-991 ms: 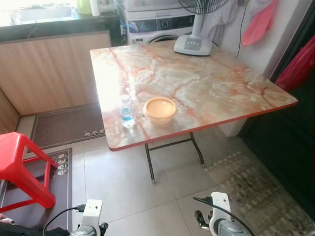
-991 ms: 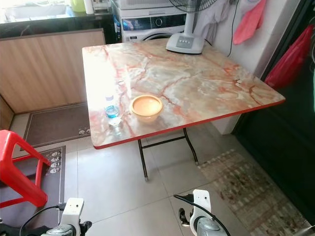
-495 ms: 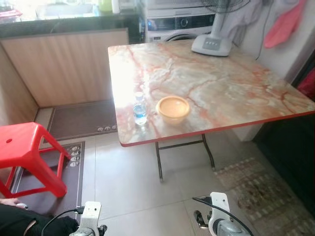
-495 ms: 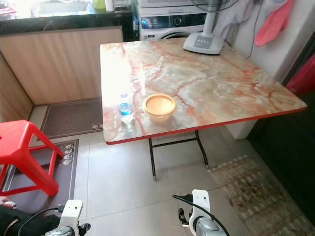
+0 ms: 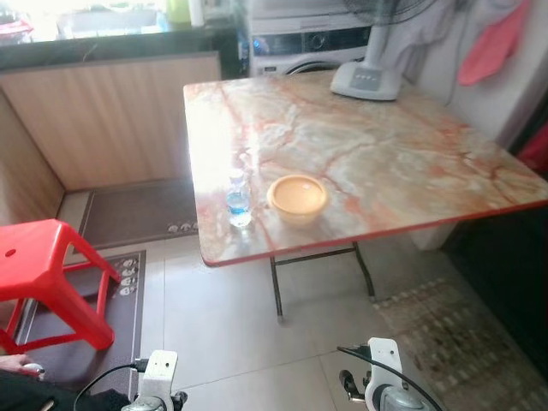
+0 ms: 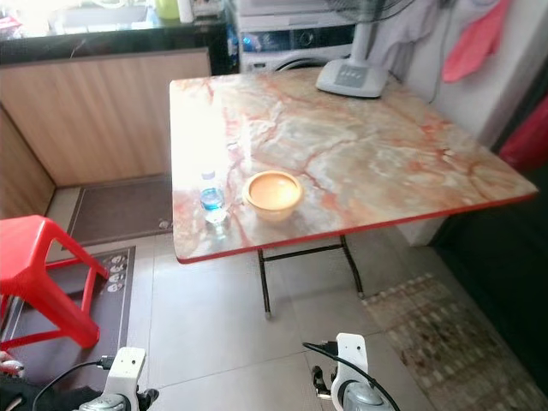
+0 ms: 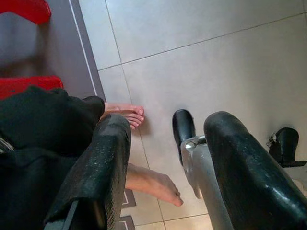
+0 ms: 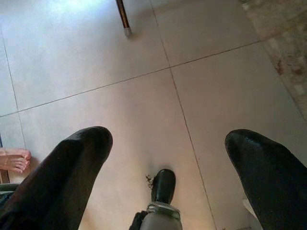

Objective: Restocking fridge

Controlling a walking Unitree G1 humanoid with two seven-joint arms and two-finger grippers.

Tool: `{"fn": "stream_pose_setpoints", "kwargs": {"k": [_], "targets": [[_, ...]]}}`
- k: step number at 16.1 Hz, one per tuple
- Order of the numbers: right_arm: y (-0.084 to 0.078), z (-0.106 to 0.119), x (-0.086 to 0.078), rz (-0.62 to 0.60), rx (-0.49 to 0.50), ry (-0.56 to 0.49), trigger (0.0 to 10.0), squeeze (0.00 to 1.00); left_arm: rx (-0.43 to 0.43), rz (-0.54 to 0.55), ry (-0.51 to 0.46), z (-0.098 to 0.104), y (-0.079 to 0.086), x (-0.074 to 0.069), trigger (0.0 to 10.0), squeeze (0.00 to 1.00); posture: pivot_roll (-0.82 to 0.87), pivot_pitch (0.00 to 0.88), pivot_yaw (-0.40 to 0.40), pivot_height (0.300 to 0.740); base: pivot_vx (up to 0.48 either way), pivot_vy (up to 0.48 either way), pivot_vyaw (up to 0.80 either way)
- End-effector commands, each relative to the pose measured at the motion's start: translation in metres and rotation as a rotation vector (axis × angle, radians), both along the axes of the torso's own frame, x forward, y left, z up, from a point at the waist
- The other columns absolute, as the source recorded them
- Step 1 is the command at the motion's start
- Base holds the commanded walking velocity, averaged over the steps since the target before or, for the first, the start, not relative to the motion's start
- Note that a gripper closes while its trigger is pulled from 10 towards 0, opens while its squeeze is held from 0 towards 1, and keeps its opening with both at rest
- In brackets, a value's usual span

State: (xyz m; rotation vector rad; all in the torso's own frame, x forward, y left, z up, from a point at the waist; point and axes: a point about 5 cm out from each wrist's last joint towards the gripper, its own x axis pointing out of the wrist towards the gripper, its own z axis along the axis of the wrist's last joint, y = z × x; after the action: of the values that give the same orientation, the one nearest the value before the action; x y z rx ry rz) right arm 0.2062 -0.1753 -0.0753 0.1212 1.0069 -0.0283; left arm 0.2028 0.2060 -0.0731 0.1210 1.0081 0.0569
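Bottle (image 5: 239, 199) of water, small w/ a blue label band, stands upright near the front-left corner of the marble-pattern table (image 5: 411, 163), just beside an orange bowl (image 5: 297, 198), not touching it as far as I can tell. No fridge among what's before the robot, so the restock looks barely begun; bottle is prob. the item to fetch. Both arms hang low by the robot's legs: left gripper (image 7: 168, 158) has its fingers spread wide w/ nothing between them, right gripper (image 8: 168, 163) likewise wide apart and empty, both pointing down at tiled floor (image 8: 144, 72). Risks from here: a person's bare feet (image 7: 153, 182) sit on the floor right next to the robot's black feet, w/ dark clothing at the left side, so a step fwd or sideways could tread on toes. Red plastic stool (image 5: 51, 274) and the mat (image 5: 128, 214) edge lie on the left approach; could catch a foot. Bottle sits close to the table edge and next to the bowl, so a sloppy reach could tip it off or shove the bowl. Fan base (image 5: 366, 80) at the far edge is well apart, no issue. Writing: bottle label too small & blurred to read; washing machine (image 5: 308, 43) panel behind the table shows no legible brand.
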Motion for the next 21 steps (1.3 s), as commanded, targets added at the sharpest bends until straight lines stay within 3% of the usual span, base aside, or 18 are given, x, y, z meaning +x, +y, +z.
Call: {"fn": "stream_pose_setpoints", "kwargs": {"k": [1, 9, 13, 16, 21], "targets": [[0.0005, 0.0007, 0.0013, 0.006, -0.001, -0.003, 10.0, 0.00, 0.003, -0.009, 0.003, -0.0002, 0.0007, -0.0006, 10.0, 0.00, 0.05, 0.000, -0.009, 0.740, 0.270, 0.000, 0.00], [0.0004, 0.0011, 0.0019, 0.024, -0.005, -0.004, 10.0, 0.00, 0.019, -0.017, 0.005, 0.0001, 0.0012, -0.0002, 10.0, 0.00, 0.05, 0.000, -0.012, 0.740, 0.100, 0.000, 0.00], [0.0001, 0.0014, 0.0025, 0.024, -0.007, -0.009, 10.0, 0.00, 0.024, -0.013, 0.003, 0.0003, 0.0014, 0.0002, 10.0, 0.00, 0.06, 0.000, -0.014, 0.740, 0.000, 0.000, 0.76], [0.0003, 0.0012, 0.0022, -0.001, 0.002, -0.008, 10.0, 0.00, 0.031, -0.010, -0.004, 0.0008, 0.0018, 0.0008, 10.0, 0.00, 0.06, 0.000, -0.017, 0.740, 0.000, 0.000, 0.15], [0.0001, 0.0015, 0.0026, 0.001, 0.003, -0.007, 10.0, 0.00, 0.083, 0.027, -0.117, 0.0065, 0.0043, 0.0075, 10.0, 0.00, 0.07, 0.000, -0.017, 0.740, 0.000, 0.000, 0.00]]}}
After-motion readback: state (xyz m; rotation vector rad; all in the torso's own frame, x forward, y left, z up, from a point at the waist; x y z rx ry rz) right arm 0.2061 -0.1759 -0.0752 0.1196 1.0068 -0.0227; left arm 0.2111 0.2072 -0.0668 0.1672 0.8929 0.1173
